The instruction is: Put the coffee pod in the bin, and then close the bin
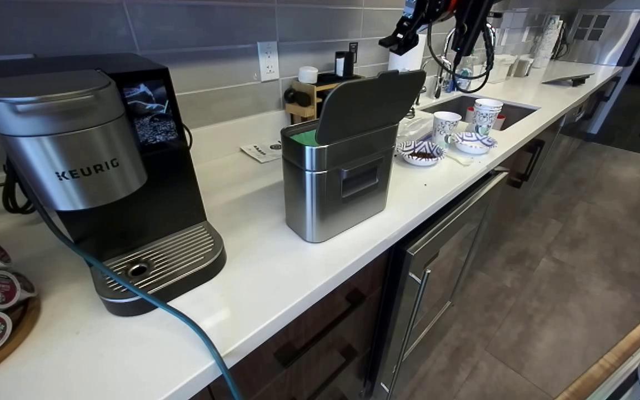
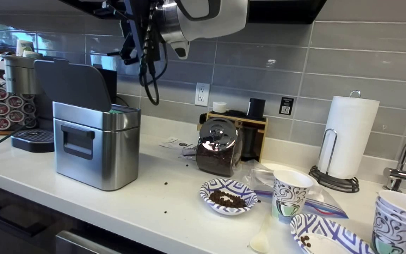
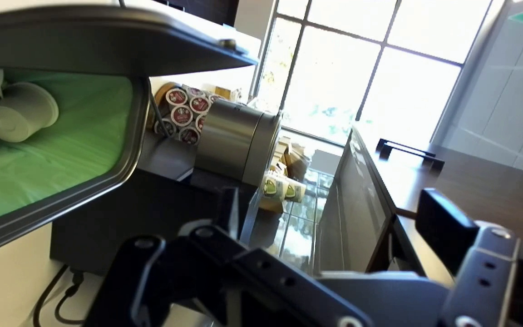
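Observation:
The brushed-steel bin point(image 1: 334, 200) stands on the counter, also in view in the exterior view point(image 2: 97, 155). Its dark lid point(image 1: 373, 105) is raised, tilted up on its hinge. In the wrist view the bin's rim point(image 3: 130, 168) and green liner point(image 3: 84, 136) show at left, with the lid point(image 3: 84, 43) above them. Several pale coffee pods point(image 3: 23, 111) lie inside the bin; I cannot tell which is the task's pod. My gripper point(image 3: 338, 222) is open with nothing between its fingers. It hangs in the air higher than the raised lid in both exterior views point(image 1: 400, 41) point(image 2: 110, 33).
The Keurig machine point(image 1: 86, 172) and a rack of coffee pods point(image 2: 4, 106) stand beyond the bin. A teal cable point(image 1: 186, 322) crosses the counter. A bean jar point(image 2: 217, 148), bowls point(image 2: 227, 195), paper cups point(image 2: 289, 192) and a paper towel roll point(image 2: 351, 137) stand on the bin's other side.

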Available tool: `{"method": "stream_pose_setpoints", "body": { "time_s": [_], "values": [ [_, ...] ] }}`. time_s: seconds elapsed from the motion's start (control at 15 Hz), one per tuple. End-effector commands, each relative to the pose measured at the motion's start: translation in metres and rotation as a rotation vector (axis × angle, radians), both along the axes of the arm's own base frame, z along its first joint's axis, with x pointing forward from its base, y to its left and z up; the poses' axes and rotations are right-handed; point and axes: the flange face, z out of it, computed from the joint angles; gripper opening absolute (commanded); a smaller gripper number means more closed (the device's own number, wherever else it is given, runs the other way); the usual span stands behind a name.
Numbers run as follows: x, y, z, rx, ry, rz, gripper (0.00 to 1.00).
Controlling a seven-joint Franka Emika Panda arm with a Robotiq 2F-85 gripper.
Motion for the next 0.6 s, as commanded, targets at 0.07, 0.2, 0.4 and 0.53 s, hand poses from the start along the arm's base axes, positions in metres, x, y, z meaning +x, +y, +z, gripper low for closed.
{"method": "stream_pose_setpoints", "body": {
  "time_s": [0.07, 0.2, 0.4, 0.53],
  "values": [
    [-0.033, -0.007, 0.033, -0.158, -0.088, 0.065, 1.00],
    [-0.048, -0.010, 0.048, -0.218, -0.156, 0.080, 1.00],
    [-0.071, -0.008, 0.071, -0.257, -0.276, 0.111, 1.00],
    [-0.086, -0.008, 0.081, -0.291, -0.352, 0.156, 1.00]
  ]
}}
